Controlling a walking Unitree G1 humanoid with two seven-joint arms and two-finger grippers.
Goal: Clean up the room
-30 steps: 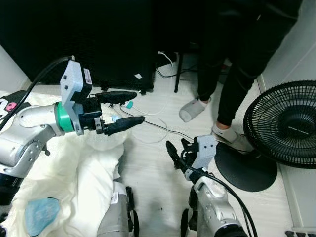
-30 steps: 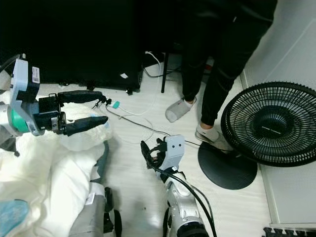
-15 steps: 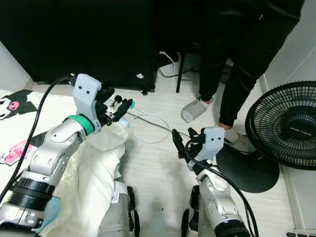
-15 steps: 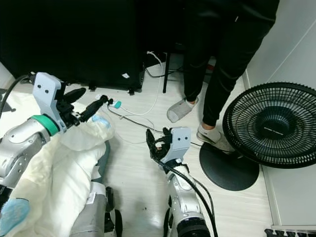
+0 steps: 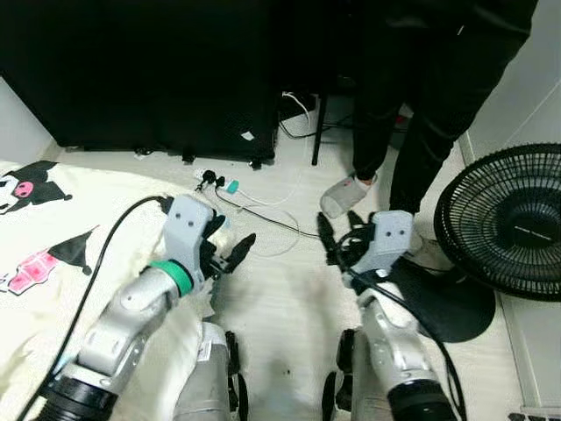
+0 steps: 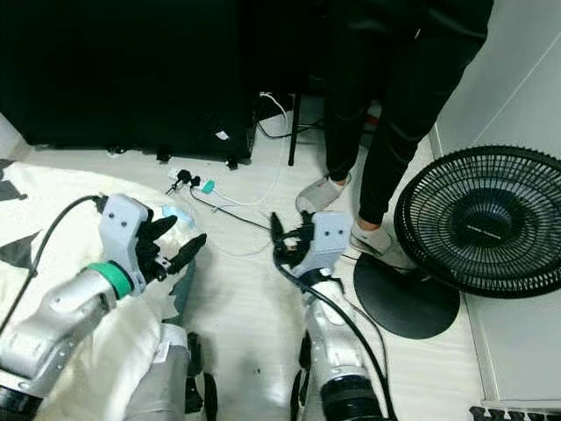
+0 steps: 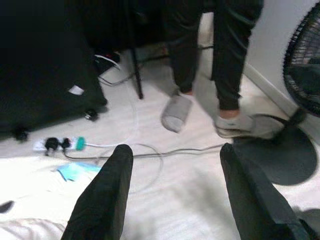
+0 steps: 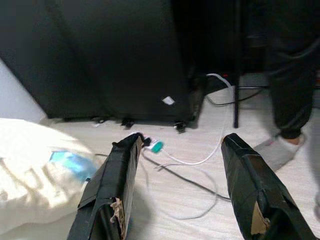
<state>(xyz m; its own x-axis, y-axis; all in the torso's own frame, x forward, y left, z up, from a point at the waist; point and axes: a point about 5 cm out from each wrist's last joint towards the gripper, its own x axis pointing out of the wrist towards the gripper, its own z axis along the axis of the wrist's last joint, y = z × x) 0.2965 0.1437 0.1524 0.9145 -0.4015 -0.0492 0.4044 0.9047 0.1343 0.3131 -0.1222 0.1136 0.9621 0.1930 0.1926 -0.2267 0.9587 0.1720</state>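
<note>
While above the floor, both claws (image 5: 230, 252) (image 5: 337, 230) wide open, empty.

left hand (image 5: 230, 252) open, fan (image 5: 503, 221), blanket (image 5: 53, 237)

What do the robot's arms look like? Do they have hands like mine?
No hands like yours. Each arm is shiny silver metal with a black cable running along it. The left arm has a green ring at the wrist. Each ends in a pale grey box holding a tool of two long black fingers: the left tool and the right tool.
</note>
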